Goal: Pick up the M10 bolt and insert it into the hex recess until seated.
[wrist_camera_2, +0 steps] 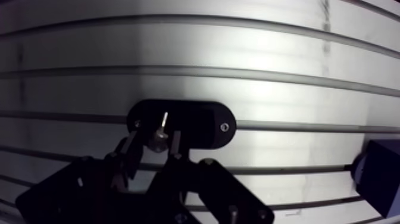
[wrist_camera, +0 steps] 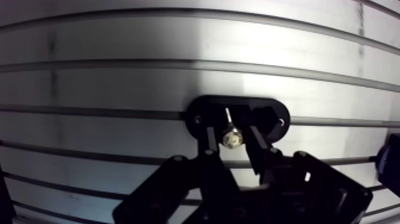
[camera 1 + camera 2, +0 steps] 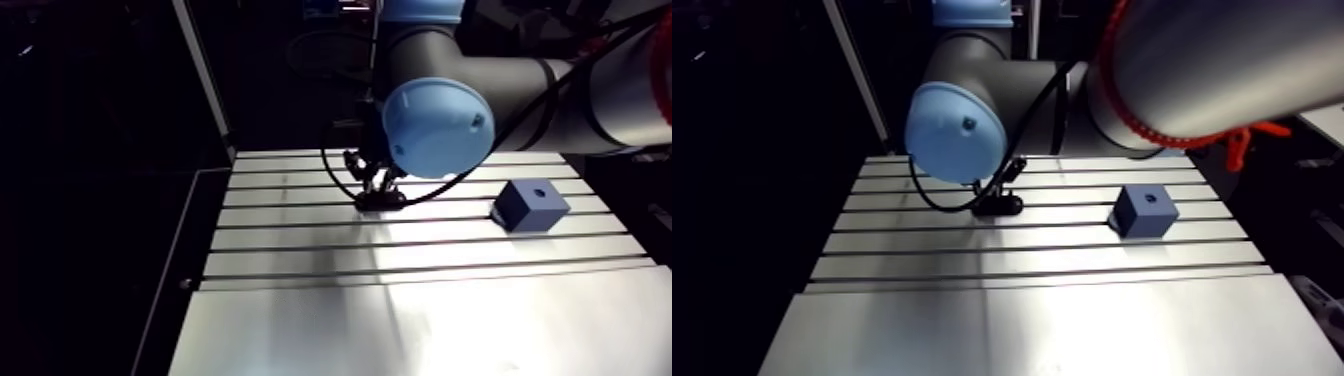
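Pincer (image 2: pixel 231 132) is low over the far half of the slotted aluminium tabletop (image 3: pixel 300 330), right at a flat black oval holder plate (image 1: pixel 202 122) that lies across one of the slots, roughly midway between the side edges. The M10 bolt (image 2: pixel 231 139) shows a small pale head with a brassy tint and a thin bright glint running along its shank toward the plate. It sits inside the pincer's span, over the holder's end that lies away from the block. Dark metal against the dark plate hides the contact, so I cannot tell whether the pincer is clamped on the bolt or only bracketing it. I also cannot tell whether the bolt rests in the plate or is clear of it. A small screw head shows at the holder's other rounded end. In the arm view the light-blue joint cap (image 3: pixel 437 125) covers most of the wrist, with only the pincer's lower part showing against the holder. A dark blue rectangular block (image 3: pixel 530 205) stands well apart from the holder, along the same band of slots and nearer one side edge. It is flat on the tabletop and has a small dark hole (image 3: pixel 540 190) in its top face, too small to make out its shape. In the wrist view the block shows only as a blue corner off to one side of the pincer.
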Controlling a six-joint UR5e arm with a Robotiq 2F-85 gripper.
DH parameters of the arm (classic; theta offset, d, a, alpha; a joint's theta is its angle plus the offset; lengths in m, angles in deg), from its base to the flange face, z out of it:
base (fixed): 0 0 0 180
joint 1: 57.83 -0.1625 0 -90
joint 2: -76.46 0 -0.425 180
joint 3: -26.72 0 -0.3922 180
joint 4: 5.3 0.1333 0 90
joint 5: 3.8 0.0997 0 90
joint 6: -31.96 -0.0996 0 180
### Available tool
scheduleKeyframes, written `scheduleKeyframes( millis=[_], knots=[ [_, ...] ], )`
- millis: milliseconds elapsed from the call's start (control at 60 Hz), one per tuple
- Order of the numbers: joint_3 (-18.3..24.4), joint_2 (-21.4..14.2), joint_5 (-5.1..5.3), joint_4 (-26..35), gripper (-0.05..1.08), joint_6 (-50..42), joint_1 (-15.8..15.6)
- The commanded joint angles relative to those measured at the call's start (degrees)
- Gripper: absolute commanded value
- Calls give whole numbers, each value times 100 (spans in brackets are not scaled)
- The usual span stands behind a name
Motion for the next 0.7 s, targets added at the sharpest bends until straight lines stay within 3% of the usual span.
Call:
scheduleKeyframes(
  millis=[17, 700],
  knots=[
    [6, 21, 0, 0, 62, -5, 0],
    [6, 30, 9, 0, 68, -5, -1]
  ],
)
